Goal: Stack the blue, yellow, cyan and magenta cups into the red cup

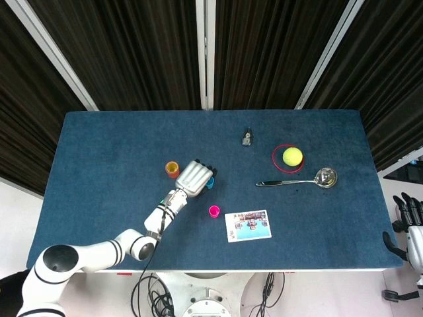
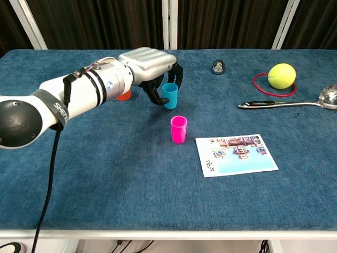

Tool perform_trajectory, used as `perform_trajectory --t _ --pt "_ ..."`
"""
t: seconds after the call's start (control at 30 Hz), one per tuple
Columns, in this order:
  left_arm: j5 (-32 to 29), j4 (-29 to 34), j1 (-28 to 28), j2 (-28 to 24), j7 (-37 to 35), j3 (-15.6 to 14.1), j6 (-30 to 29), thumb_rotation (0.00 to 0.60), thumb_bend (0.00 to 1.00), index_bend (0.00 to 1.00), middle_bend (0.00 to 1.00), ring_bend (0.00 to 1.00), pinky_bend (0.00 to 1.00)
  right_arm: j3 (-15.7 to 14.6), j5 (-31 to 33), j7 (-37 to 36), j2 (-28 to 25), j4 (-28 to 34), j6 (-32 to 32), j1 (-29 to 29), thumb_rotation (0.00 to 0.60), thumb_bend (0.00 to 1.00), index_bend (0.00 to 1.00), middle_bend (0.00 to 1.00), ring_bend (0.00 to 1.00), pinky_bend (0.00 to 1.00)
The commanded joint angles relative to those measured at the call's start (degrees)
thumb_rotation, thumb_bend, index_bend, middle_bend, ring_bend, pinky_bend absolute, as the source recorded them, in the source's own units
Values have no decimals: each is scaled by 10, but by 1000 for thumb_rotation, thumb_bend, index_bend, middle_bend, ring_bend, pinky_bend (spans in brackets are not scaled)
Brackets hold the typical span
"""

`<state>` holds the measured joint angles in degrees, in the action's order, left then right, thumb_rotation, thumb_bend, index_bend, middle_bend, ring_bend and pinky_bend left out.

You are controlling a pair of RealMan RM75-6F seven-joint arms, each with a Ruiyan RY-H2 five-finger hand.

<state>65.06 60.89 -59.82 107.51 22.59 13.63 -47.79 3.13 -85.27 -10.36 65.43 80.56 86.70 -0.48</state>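
left hand (image 2: 149, 64) has its fingers wrapped around the cyan cup (image 2: 169, 95) near the middle of the frame, cup tilted a bit. The magenta cup (image 2: 178, 129) stands just below it on the blue surface (image 2: 105, 174), and the red cup (image 1: 172, 169) with yellow inside sits just left of the hand. The right hand (image 1: 413, 228) is at the far right edge off the surface, can't tell how its fingers are set

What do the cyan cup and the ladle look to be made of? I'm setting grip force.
The cyan cup, held by the left hand, looks like matte plastic: uniform opaque colour, thin rim, no glare. The ladle looks like polished metal: silvery, with bright reflections along bowl and handle. Neither is certain from looks alone.
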Motion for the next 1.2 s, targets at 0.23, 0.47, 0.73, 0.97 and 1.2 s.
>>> perform_trajectory --t 0.23,0.47,0.73,0.97,1.2 --pt "-56 110 22 -83 69 33 -43 600 343 460 453 501 408 -1 -3 6 1 3 1 1 600 307 0 0 0 0" --pt "-133 153 41 -131 134 29 -61 600 343 462 453 501 407 -2 -4 16 1 9 2 0 600 308 0 0 0 0" --pt "-141 145 53 -149 127 15 -65 600 345 478 466 499 405 -2 0 25 0 15 -1 0 600 308 0 0 0 0" --pt "-153 146 55 -148 120 6 -55 600 344 480 469 496 405 -2 -3 31 -1 21 -2 3 600 309 0 0 0 0" --pt "-146 119 54 -129 95 0 -46 600 341 444 454 468 404 -2 -1 32 0 21 -4 3 600 309 0 0 0 0"
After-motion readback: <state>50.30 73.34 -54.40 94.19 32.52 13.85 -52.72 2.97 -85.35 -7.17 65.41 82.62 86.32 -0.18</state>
